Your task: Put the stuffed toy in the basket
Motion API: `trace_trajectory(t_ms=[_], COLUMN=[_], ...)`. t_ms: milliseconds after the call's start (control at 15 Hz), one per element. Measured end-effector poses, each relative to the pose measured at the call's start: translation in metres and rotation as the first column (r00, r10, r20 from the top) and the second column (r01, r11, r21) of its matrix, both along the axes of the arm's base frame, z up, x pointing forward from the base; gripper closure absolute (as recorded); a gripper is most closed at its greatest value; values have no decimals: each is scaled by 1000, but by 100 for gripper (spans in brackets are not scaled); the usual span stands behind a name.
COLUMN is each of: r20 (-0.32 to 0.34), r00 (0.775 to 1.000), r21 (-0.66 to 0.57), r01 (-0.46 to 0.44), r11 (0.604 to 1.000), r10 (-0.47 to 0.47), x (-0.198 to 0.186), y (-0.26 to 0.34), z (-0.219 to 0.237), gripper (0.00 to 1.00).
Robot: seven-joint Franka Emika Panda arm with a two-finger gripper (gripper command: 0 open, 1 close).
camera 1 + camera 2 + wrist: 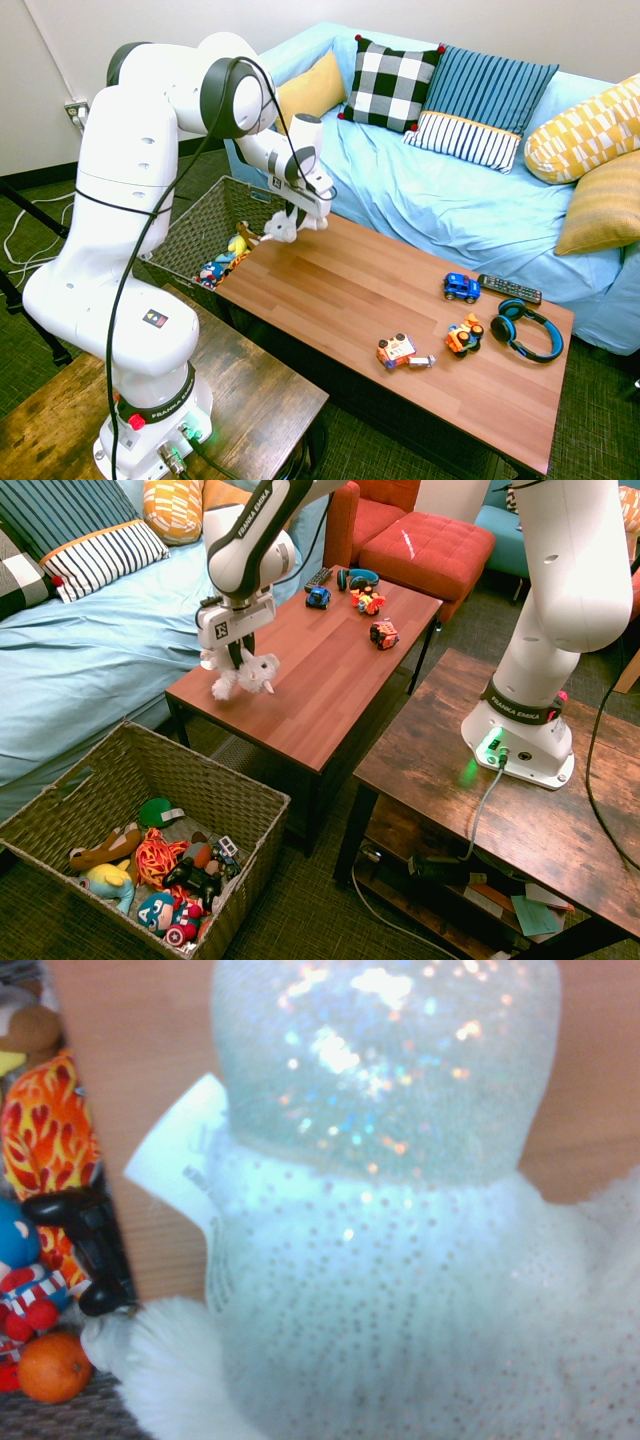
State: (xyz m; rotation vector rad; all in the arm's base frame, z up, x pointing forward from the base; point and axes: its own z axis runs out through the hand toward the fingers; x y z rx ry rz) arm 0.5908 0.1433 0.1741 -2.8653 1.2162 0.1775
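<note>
So it's a living-room setup: a long wooden table [400, 300] sits in front of a sofa [440, 200] draped in a light blue cover, with a pile of cushions along the back, a checked one [390, 82], a blue striped one [487, 103] and a couple of yellow ones. Green carpet on the floor, and some red seats behind the table in the second exterior view.

At the table's far end from the arm there's a little blue car [461, 288], a remote [508, 289], blue headphones [527, 330] and two orange toy vehicles [433, 344].

The stuffed toy [243, 674] is up off the table, hanging in the air over the table's end nearest the basket [130, 830]. Its long axis runs roughly level, limbs dangling loose below and the fuzzy body bunched up at the top. The wrist view is mostly a blurry wall of white sparkly fabric with a label sticking out.

The gripper [234, 652] points straight down and is clamped tight on the top of the toy.

The basket sits on the floor beside that end of the table, already with a heap of colourful toys in one corner.
</note>
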Motion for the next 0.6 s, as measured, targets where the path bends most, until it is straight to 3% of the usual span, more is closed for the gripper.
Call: trace_trajectory(t_ms=[267, 600], r20=[28, 48], r00=[990, 964], r21=[-23, -18], r01=[-137, -262], r11=[990, 965], r10=[137, 262], x=[3, -19], y=[111, 224], z=[29, -22], gripper=[100, 100])
